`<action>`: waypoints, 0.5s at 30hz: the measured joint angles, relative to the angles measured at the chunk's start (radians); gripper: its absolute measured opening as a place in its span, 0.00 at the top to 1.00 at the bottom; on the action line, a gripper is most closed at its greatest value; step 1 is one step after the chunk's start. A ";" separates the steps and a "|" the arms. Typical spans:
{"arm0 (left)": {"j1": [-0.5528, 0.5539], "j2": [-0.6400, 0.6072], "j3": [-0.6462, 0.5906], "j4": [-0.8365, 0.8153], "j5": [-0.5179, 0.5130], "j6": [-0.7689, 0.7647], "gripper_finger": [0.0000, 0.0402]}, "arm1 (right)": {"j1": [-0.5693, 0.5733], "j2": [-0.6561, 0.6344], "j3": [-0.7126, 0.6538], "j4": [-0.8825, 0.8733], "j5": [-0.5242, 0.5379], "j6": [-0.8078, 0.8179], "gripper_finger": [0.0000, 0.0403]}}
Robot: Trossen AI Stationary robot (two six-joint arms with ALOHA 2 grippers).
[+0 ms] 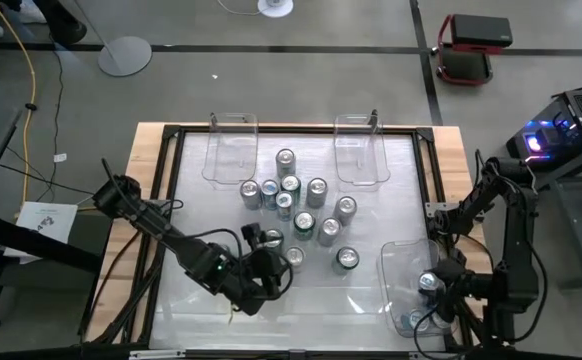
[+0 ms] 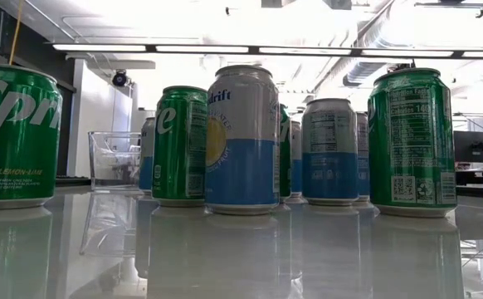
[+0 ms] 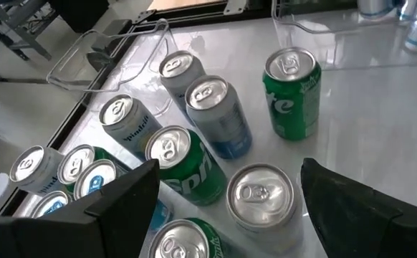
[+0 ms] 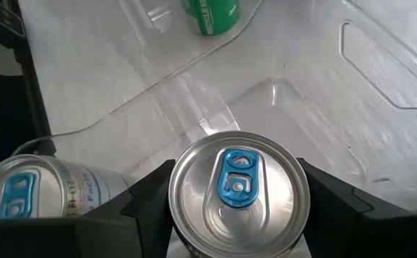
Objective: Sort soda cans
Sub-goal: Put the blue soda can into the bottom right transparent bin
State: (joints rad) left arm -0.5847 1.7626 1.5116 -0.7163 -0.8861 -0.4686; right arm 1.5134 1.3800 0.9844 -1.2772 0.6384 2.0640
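Several soda cans, green, blue-and-silver and plain silver, stand upright in a cluster at the table's middle; the low view shows them in a row. My left gripper hovers open at the cluster's near left side, its fingers on either side of a silver-topped can without touching it. My right gripper is over the clear bin at the near right, shut on a silver can with a blue tab. A second blue-tab can is beside it in that bin. My right gripper pinches the blue-tab can between its two fingers, one on each side of its wall just below the top rim. The fingers come slanting down from above. The can's top faces up toward the wrist. Its lower end is hidden by the can itself.
Two more clear bins stand at the table's far edge. A green can stands just outside the near-right bin's wall. A dark frame borders the white table top.
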 joint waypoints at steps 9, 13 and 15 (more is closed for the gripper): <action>0.015 0.000 0.000 0.012 0.030 0.001 0.21 | 0.003 0.000 0.000 0.039 -0.065 -0.030 0.44; 0.015 0.000 0.000 0.011 0.031 0.001 0.21 | 0.003 0.000 0.002 0.047 -0.094 -0.019 0.42; 0.015 0.000 0.000 0.012 0.031 0.006 0.21 | 0.003 0.000 0.002 0.047 -0.107 -0.008 0.36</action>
State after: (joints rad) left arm -0.5697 1.7626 1.5116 -0.7048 -0.8547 -0.4631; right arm 1.5166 1.3800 0.9863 -1.2304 0.5312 2.0560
